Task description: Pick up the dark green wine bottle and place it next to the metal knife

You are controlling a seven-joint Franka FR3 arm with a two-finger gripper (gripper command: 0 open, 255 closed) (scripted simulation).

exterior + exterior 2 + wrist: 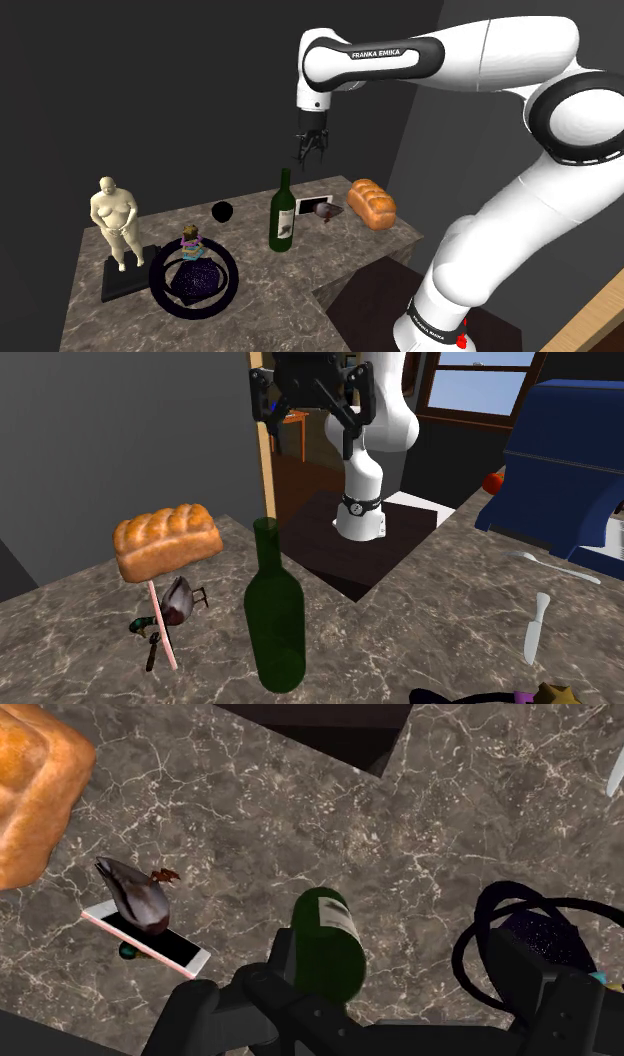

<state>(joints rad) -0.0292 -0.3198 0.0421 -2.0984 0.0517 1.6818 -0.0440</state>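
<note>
**Open claw poised over a tall bottle, knife far across the counter**

From where I stand, the gripper (311, 152) hangs in the air above the dark green wine bottle (283, 215), fingers spread and holding nothing. The bottle stands upright on the marbled counter (290, 300), near the middle, with the loaf of bread (371, 203) off to one side and a phone (165, 944) with a small dark figure on it lying between them. In the wrist view the bottle's top sits between the parted fingers but below them, untouched. The knife (536, 624) lies flat, well apart from the bottle, towards the second exterior view's right.

The pick has not begun, and I'd judge the descent the touchy part. The bottle is tall and narrow: if the claw comes down slightly off-centre, a fingertip could clip the neck and tip the whole thing over onto the phone or towards the bread. A grasp high on the slim neck might also let the heavy body swing or slip during the carry.

The trip to the knife is long. A low carry risks brushing the black ringed object (190, 283) that sits near the bottle. Setting down too close could land the base on the blade, leaving the bottle rocking when released.
</note>
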